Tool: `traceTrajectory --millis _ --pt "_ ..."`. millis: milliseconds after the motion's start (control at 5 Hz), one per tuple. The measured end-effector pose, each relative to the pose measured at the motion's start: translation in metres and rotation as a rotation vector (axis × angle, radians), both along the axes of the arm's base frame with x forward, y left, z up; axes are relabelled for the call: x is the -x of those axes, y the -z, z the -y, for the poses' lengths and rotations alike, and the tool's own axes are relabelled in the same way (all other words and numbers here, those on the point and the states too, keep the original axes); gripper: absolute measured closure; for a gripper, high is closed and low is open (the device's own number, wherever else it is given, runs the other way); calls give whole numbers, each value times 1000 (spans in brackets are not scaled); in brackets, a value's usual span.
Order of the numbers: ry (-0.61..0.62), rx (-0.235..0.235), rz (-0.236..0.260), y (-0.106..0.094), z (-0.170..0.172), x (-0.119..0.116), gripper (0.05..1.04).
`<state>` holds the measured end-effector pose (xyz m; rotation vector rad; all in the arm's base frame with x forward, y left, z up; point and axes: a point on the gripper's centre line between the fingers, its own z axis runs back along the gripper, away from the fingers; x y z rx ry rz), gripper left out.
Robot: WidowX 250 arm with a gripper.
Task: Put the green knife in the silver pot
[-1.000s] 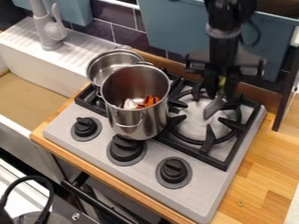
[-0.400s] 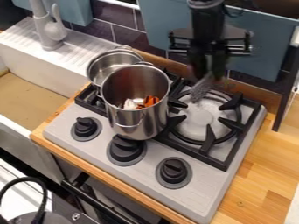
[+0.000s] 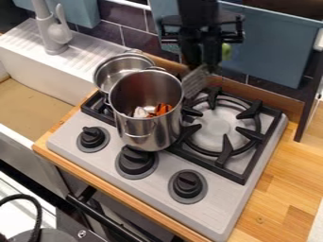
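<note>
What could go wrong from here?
- The green knife hangs with its blade near the front pot's rim in view; it could clip the rim if not raised enough.
- That pot already holds orange and white items; they might stop it settling.
- A second silver pot sits right behind: possible wrong target.

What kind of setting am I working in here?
Probably a toy kitchen: a stove top with black knobs and a burner grate, a sink with a faucet beside it, and a silver pot on the stove.
</note>
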<state>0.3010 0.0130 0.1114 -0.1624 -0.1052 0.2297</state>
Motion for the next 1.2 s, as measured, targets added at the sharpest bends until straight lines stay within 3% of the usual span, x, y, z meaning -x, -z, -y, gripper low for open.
traceTrajectory --millis 600,1200 --pt "29 25 24 -8 -27 13 849" --pt "87 -33 62 7 -34 32 849"
